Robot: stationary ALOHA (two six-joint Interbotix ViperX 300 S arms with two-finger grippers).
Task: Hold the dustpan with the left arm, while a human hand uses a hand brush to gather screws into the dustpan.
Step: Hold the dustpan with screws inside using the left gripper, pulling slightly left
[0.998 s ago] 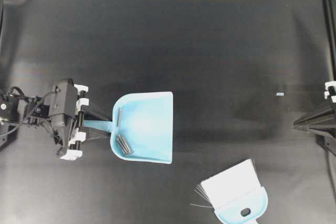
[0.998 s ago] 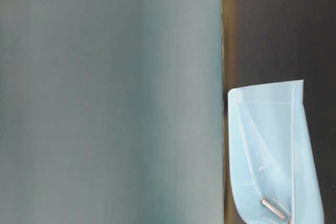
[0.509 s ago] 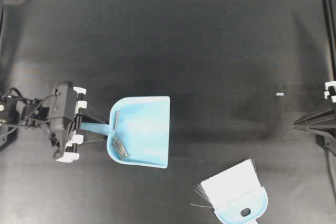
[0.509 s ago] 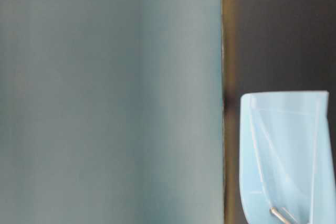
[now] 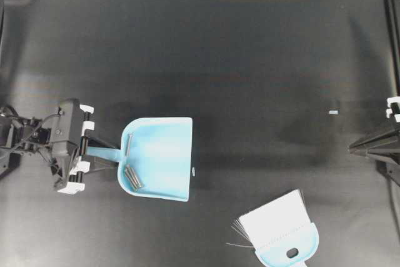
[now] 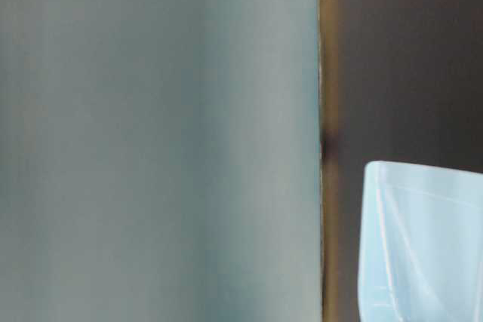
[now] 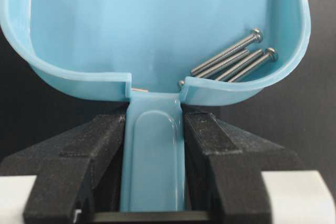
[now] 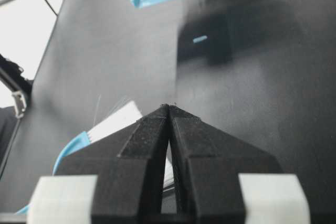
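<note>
The dustpan [image 5: 159, 157] is at the table's left, its handle clamped between the jaws of the left arm's gripper [image 7: 153, 145]. The hand brush [image 5: 279, 229] lies apart, lower right. The screws [image 7: 233, 59] rest inside; keeping the pan level should prevent spilling. The right gripper [image 8: 169, 109] is closed on nothing. No readable writing

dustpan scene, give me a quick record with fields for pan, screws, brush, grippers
pan: light blue plastic dustpan, handle clamped in left gripper
screws: thin silver metal screws lying inside the pan near its handle end
brush: light blue hand brush with white bristles lying on the black table, apart from the pan
right gripper: shut, empty
human hand: not visible
</note>
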